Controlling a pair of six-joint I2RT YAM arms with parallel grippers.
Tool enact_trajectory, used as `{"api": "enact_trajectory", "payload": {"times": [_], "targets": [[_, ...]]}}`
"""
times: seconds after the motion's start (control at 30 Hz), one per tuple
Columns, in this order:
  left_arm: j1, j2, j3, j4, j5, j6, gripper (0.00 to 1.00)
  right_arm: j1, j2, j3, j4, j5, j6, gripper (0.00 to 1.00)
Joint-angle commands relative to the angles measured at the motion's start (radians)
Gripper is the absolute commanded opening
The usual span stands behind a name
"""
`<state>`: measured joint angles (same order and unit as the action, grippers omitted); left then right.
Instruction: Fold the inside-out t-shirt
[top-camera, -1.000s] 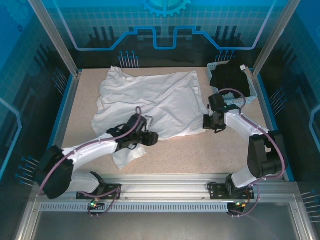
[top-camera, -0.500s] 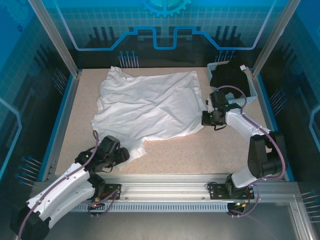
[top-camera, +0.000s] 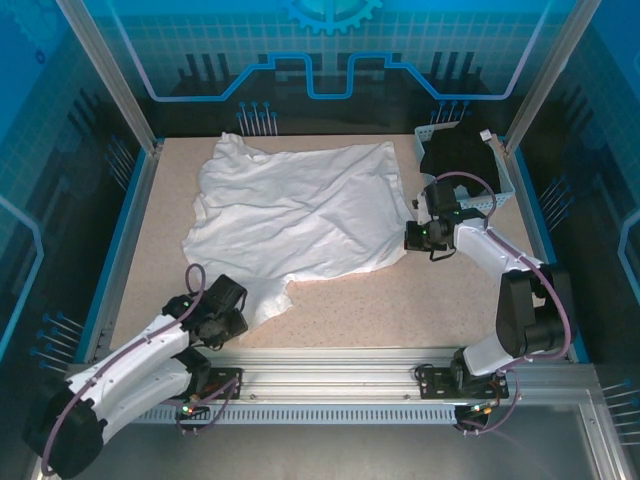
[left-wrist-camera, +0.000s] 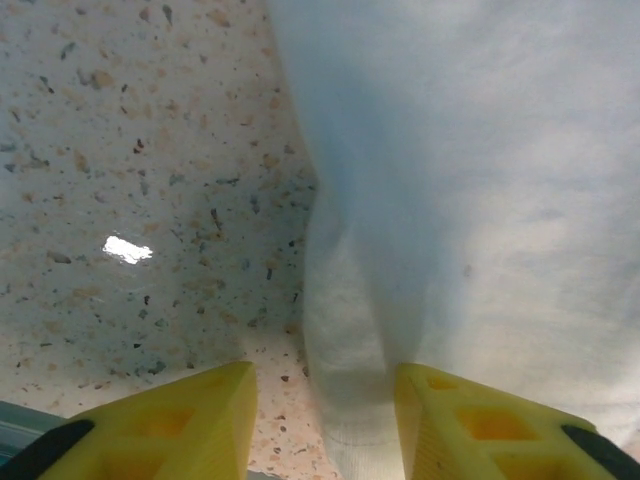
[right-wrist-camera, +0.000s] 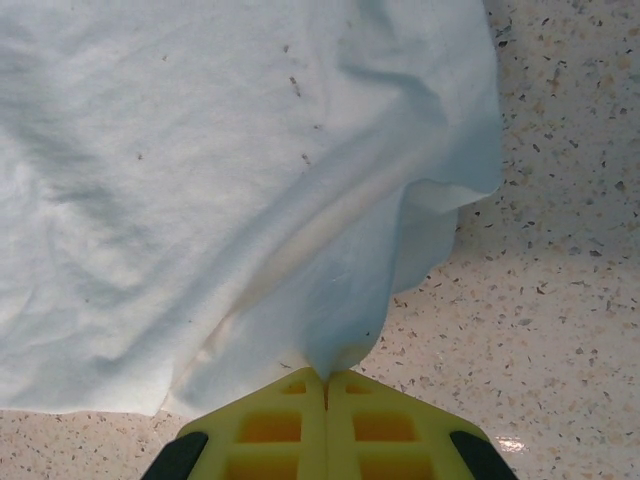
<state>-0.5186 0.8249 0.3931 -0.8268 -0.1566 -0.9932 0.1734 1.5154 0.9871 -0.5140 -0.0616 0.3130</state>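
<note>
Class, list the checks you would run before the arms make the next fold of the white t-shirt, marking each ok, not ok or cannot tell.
1. Right hand shut on the t-shirt edge: ok.
2. Left hand gripping the near corner: not ok, jaws apart around a fold.
3. Whole t-shirt spread flat: not ok, wrinkled.
4. Inside or outside facing up: cannot tell.
5. Bare table near the front edge: ok.
</note>
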Motion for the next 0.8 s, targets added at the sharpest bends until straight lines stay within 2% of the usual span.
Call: {"api": "enact_trajectory", "payload": {"times": [0.0,0.17,0.23,0.5,0.67,0.77], "targets": [[0.007,0.030,-0.006,0.071,0.051,0.004,0.38,-0.012,-0.024,-0.009,0.002,-0.018,-0.013,0.00],[0.007,0.121,-0.026,0.192,0.104,0.026,0.38,-0.014,-0.020,-0.006,-0.003,-0.018,-0.012,0.00],[0.006,0.149,-0.032,0.221,0.114,0.034,0.35,-0.013,-0.023,-0.007,-0.006,-0.015,-0.013,0.00],[0.008,0.141,-0.055,0.265,0.124,0.036,0.00,-0.020,-0.026,-0.007,-0.005,-0.007,-0.012,0.00],[0.033,0.053,0.023,0.180,0.046,0.091,0.00,-0.053,-0.052,-0.025,0.013,-0.023,-0.002,0.00],[0.090,-0.025,0.106,0.118,-0.006,0.154,0.00,-0.120,-0.103,-0.050,0.041,-0.081,0.024,0.00]]}}
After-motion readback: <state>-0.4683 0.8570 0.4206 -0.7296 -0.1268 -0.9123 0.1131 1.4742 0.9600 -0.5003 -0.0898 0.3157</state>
